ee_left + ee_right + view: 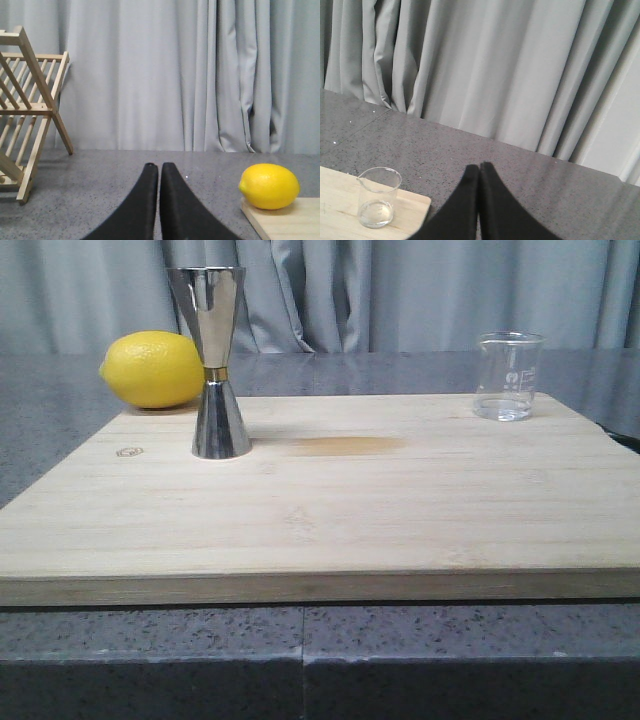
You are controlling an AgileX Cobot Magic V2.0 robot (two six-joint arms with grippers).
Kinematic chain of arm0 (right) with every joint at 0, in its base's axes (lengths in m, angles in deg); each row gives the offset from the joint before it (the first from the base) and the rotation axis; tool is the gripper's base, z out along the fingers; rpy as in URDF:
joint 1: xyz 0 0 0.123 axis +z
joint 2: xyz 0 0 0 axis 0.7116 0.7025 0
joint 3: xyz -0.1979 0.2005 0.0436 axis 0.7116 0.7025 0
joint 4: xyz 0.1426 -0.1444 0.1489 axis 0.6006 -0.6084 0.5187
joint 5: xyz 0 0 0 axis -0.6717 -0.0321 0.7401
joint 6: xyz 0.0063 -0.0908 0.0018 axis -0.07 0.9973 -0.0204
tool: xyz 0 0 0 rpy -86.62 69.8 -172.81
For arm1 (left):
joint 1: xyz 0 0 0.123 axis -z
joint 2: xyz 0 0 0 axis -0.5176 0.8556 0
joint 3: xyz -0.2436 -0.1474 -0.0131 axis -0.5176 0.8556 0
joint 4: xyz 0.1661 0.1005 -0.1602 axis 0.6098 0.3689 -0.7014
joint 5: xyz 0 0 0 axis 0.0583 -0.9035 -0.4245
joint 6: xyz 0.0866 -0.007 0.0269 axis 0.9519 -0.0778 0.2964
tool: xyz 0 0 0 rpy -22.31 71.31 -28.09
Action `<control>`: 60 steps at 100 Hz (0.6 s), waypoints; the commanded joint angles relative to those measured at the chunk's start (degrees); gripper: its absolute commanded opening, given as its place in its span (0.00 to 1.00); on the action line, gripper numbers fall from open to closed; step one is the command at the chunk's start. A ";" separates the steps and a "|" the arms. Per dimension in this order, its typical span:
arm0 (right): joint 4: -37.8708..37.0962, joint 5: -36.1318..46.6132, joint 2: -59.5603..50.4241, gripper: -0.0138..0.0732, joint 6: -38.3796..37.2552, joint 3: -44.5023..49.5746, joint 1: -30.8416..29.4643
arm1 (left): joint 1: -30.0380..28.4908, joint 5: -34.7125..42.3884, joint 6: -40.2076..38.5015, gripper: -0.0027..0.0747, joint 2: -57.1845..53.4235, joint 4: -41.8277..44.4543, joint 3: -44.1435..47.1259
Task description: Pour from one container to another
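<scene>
The clear glass beaker [508, 376] stands upright at the far right of the wooden board [330, 500]; it also shows in the right wrist view as the beaker [378, 197] near the board's corner. The steel jigger [213, 362], with a gold band at its waist, stands upright at the board's far left. My left gripper [159, 167] is shut and holds nothing, above grey counter left of the board. Beside the beaker, off the board, my right gripper [480, 166] is shut and holds nothing too. Neither gripper appears in the front view.
A yellow lemon [153, 369] lies behind the jigger at the board's far-left corner, seen too as the lemon [269, 185]. A wooden rack [27, 107] stands on the grey counter further left. Grey curtains [400, 290] hang behind. A brownish stain [345, 445] marks the board.
</scene>
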 commanded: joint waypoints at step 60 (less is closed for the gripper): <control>-0.15 1.98 -0.04 0.09 0.30 -1.49 -0.27 | 0.28 -8.01 0.43 0.01 -0.64 -1.31 1.58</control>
